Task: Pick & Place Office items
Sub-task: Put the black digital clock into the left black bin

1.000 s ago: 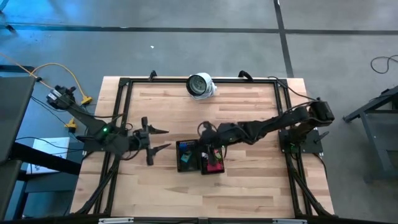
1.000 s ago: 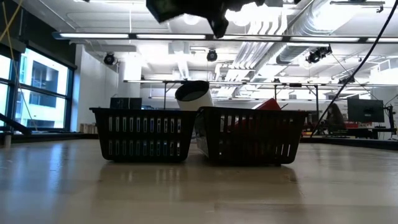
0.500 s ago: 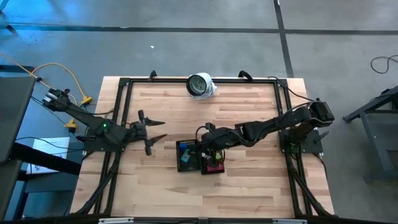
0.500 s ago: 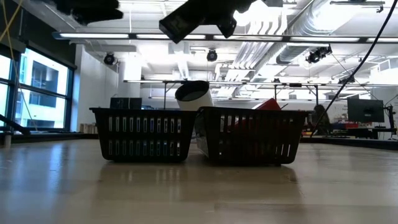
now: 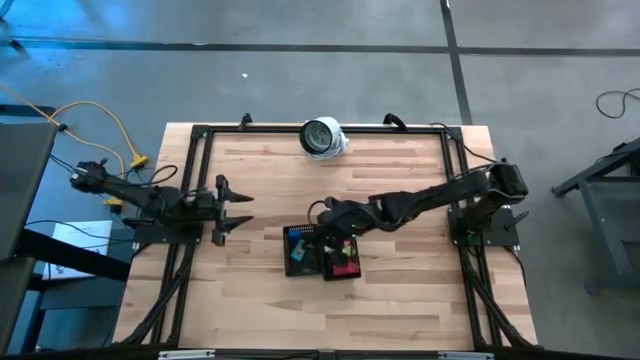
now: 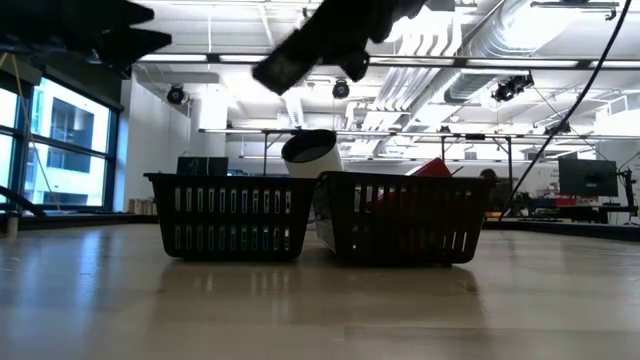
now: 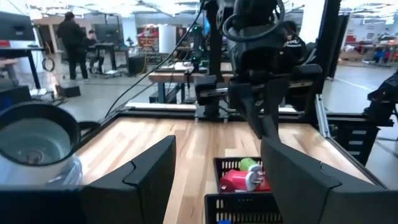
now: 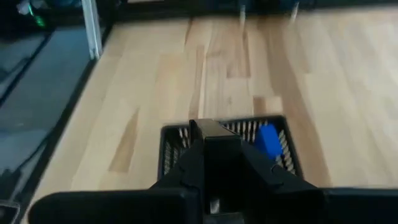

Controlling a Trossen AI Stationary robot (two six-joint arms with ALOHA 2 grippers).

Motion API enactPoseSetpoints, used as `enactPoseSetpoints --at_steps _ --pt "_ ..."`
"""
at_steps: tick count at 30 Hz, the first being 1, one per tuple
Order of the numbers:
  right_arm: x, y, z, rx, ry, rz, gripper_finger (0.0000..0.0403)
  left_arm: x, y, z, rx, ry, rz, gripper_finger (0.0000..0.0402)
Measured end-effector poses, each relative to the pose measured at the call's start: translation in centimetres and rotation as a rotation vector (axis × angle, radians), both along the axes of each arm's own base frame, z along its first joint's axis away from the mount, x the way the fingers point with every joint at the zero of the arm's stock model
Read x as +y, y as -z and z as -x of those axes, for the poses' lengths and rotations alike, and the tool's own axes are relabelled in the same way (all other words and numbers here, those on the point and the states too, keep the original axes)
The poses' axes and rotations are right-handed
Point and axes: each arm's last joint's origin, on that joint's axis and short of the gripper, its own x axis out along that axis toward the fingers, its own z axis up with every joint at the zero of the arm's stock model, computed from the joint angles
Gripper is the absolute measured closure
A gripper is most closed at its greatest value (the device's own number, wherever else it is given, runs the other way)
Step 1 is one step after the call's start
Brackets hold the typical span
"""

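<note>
High view: office items (image 5: 340, 256) in two black trays (image 5: 299, 236) near the table's front-centre; right pincer (image 5: 322, 214) closed, apparently holding something, just behind them, far nearer than left pincer (image 5: 238, 208), open toward the left edge.
Right wrist view: blue piece (image 8: 268, 140) ahead, apparently lengthwise.

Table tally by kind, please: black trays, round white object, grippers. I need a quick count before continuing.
Black mesh trays: 2
Round white-and-grey object: 1
Grippers: 2, left gripper open, right gripper shut
Total: 5
</note>
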Motion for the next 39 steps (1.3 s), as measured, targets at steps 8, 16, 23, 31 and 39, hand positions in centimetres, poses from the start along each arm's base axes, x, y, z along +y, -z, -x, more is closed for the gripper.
enactPoseSetpoints --at_steps 8,16,23,31,39 --pt "0.1 1.4 -2.9 0.2 -0.074 0.063 0.0356 0.3 0.8 -0.7 0.038 0.053 0.013 0.0176" --pt "-0.3 3.6 -4.3 0.253 -0.138 0.063 0.0357 0.5 1.3 -1.6 0.082 0.029 0.041 0.0176" --pt "-0.8 4.4 -4.6 0.272 -0.153 0.075 0.0351 0.3 1.8 -2.5 0.121 0.026 0.045 0.0176" --pt "-0.8 5.2 -4.8 0.284 -0.177 0.106 0.0353 0.0 2.1 -3.7 0.127 0.026 0.034 0.0176" --pt "-0.5 8.1 -5.7 0.33 -0.223 0.07 0.0354 -0.1 1.9 -4.1 0.094 0.022 -0.012 0.0176"
